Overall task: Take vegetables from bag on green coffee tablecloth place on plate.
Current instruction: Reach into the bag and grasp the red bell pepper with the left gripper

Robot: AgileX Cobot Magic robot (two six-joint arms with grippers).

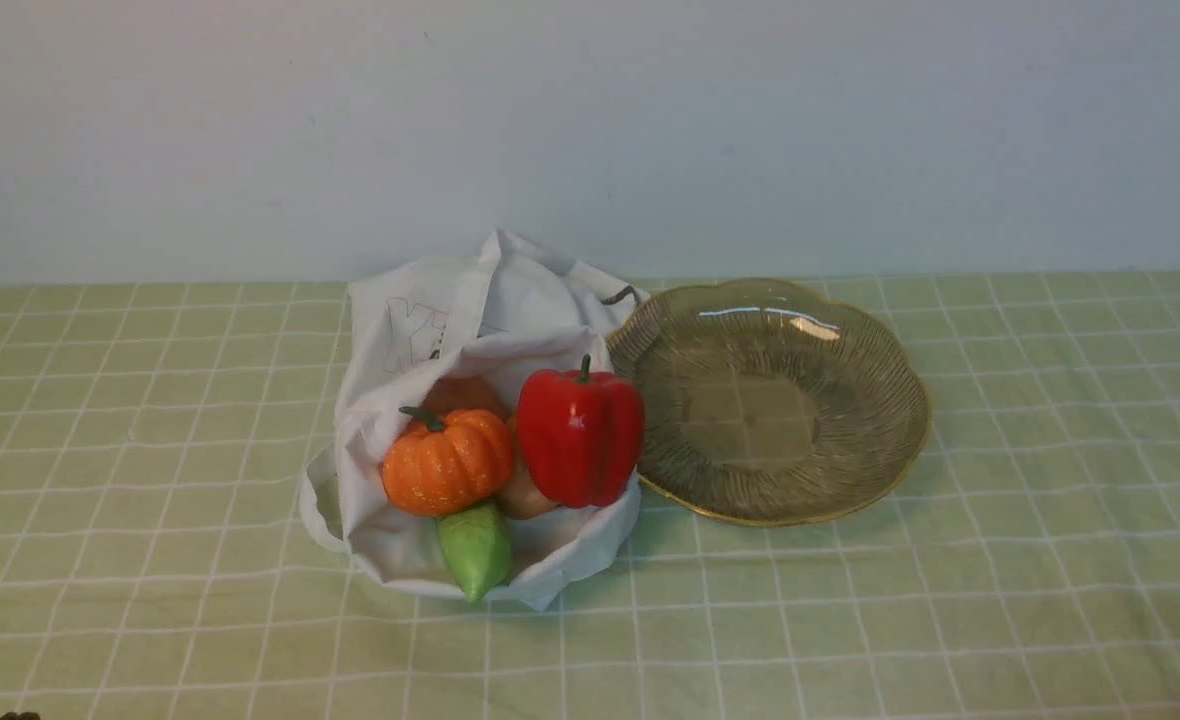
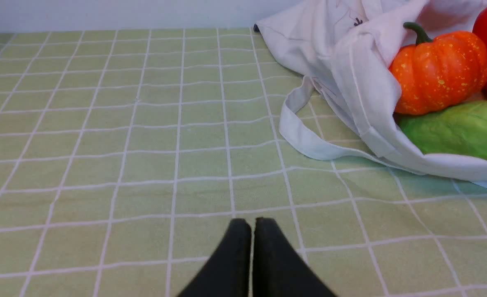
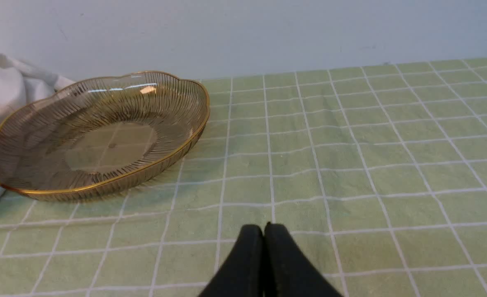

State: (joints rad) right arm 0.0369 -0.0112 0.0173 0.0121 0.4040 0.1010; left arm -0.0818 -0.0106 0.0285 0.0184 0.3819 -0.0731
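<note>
Left of olive glass plate: white cloth bag is lying nearer left gripper, pointed green gourd aiming robotward; both it and right gripper pressing fingers together.

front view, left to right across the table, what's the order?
bag strap → orange pumpkin → red bell pepper → plate. Green gourd is left out: it sits below the pumpkin and overlaps it.
</note>
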